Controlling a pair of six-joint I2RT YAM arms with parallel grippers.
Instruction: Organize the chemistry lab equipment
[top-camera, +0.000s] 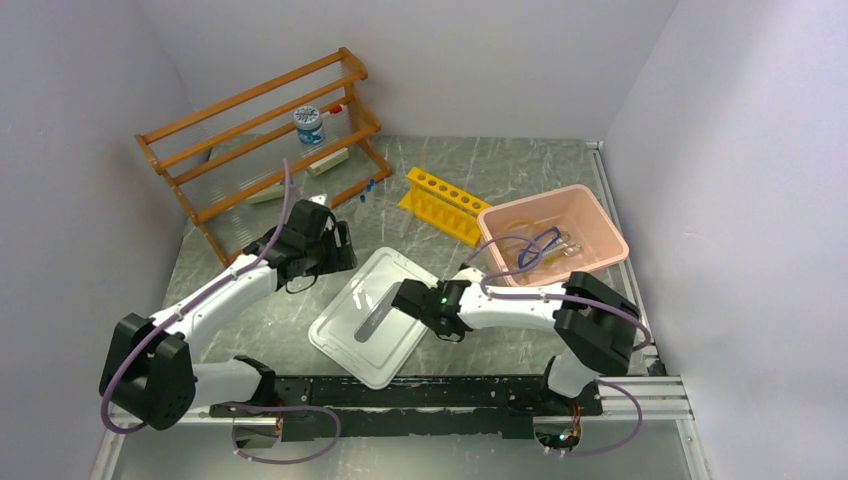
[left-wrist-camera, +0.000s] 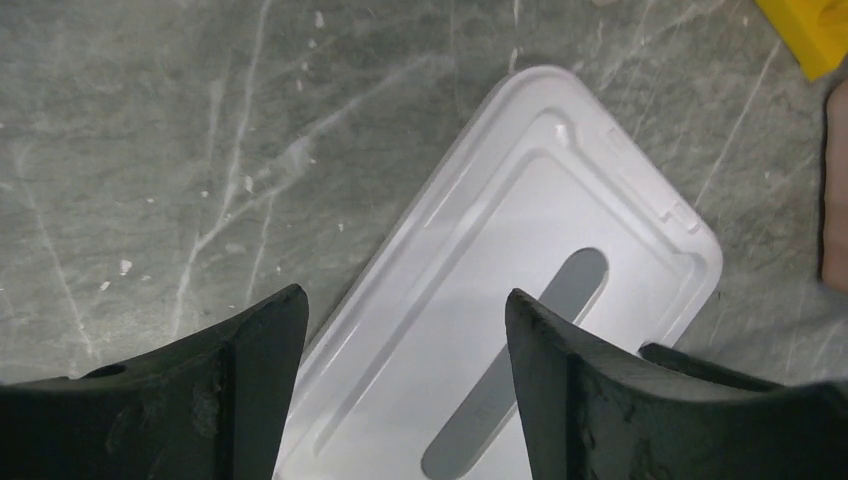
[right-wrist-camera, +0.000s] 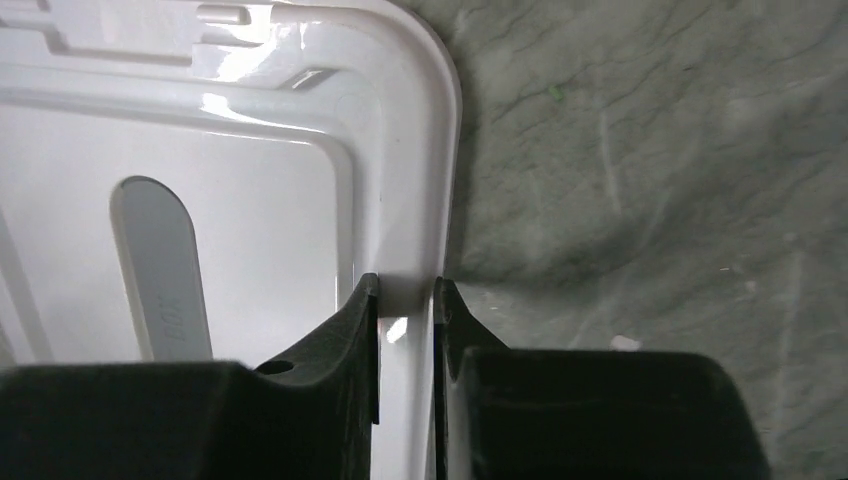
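Grey marbled surface (top-camera: 520, 170) is carrying one flat white plastic lid (top-camera: 345, 335); my right fingers (right-wrist-camera: 350, 360) are pinching its rim, my left fingers (left-wrist-camera: 260, 340) are hanging wide nearby.

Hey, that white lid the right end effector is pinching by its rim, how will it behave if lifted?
The white lid looks thin and moulded, so it is probably light but may sag from a one-edge pinch. Its glossy surface could slip in the right end effector. Being flat, it shouldn't roll.

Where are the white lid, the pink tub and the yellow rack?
white lid (top-camera: 372, 320), overhead view, grey centre strip.
pink tub (top-camera: 606, 222), overhead view, right rim.
yellow rack (top-camera: 445, 192), overhead view, holed top.
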